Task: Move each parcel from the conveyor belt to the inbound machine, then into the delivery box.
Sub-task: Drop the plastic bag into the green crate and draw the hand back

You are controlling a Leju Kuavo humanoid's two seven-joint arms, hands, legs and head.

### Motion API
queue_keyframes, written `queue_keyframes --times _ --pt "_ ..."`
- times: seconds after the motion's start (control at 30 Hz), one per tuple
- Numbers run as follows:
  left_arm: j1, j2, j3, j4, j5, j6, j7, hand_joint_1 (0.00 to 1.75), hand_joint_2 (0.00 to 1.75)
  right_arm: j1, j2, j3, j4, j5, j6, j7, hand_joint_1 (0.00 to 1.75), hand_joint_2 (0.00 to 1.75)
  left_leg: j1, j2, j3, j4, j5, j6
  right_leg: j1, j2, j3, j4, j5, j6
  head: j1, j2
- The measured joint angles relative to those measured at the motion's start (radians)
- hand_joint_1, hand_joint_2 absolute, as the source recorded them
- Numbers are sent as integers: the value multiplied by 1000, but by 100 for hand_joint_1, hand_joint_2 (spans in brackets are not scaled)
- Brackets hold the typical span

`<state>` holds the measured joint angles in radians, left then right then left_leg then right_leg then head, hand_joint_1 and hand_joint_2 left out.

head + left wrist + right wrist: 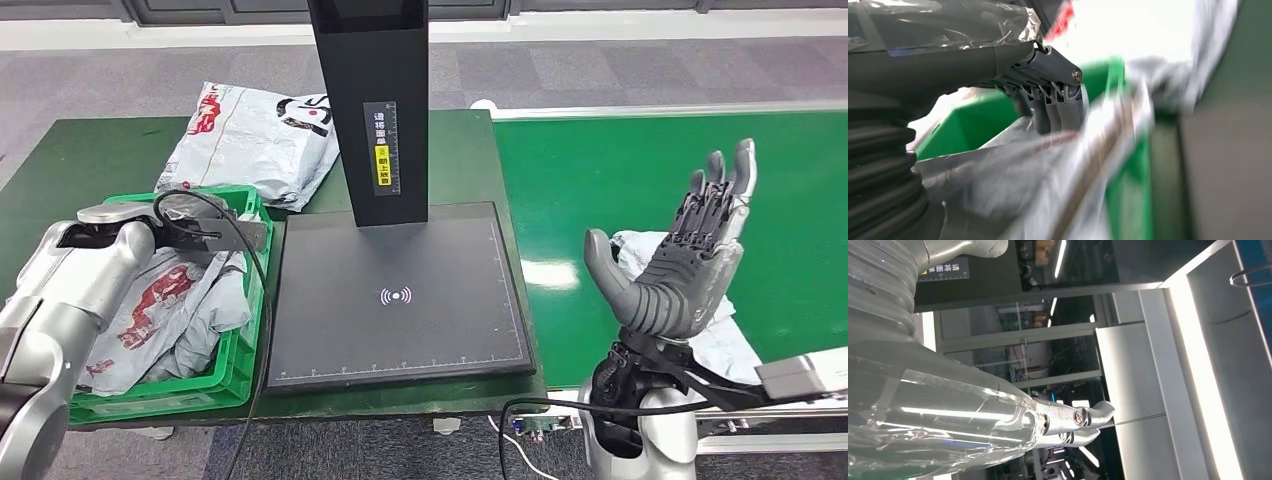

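Over the green conveyor belt (pixel 650 160) my right hand (pixel 680 260) is raised, palm up, fingers spread and empty. A grey-white parcel (pixel 632 250) lies on the belt beneath it, partly hidden by the hand. The inbound machine's black platform (pixel 400 300) is bare, with its black column (pixel 370 100) behind. My left hand (pixel 215 235) reaches over the green delivery box (pixel 235 385). In the left wrist view its fingers (pixel 1048 110) bend down at the knuckles against a grey parcel (pixel 1013 175) with red print lying in the green delivery box (pixel 973 125); that picture is blurred.
Another grey parcel (pixel 255 135) with red and black print lies on the dark green table (pixel 80 160) behind the box. A black cable (pixel 245 330) hangs across the box's right wall. Grey carpet runs beyond the table.
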<state>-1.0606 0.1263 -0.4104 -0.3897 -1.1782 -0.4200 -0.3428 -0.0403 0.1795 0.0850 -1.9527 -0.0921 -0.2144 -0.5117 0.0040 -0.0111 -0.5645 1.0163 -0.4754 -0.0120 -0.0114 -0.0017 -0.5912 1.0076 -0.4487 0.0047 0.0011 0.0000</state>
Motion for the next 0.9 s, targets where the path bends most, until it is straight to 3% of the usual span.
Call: queue_keyframes --times 0.2,0.37,0.5,0.9 --pt "-40 -56 140 -71 377 130 170 0 175 27 -5 0 -22 6 8 0 0 175 0 1 -1 0 0 0 0 1 0 0 0 0 0 0" --pt "-41 -84 322 -192 854 134 268 0 175 28 -12 0 -18 7 -9 16 0 175 0 8 -1 0 -1 0 0 7 -3 0 1 0 0 0" --pt "-24 -87 398 -288 1141 151 325 0 175 23 -21 0 -5 8 -22 28 0 175 0 7 -2 -1 0 -1 1 6 -3 0 1 0 0 0" --pt "13 -78 438 -400 1286 214 342 0 175 16 -32 0 22 14 -20 46 0 175 2 6 -3 -1 0 -1 1 6 -3 1 1 0 0 0"
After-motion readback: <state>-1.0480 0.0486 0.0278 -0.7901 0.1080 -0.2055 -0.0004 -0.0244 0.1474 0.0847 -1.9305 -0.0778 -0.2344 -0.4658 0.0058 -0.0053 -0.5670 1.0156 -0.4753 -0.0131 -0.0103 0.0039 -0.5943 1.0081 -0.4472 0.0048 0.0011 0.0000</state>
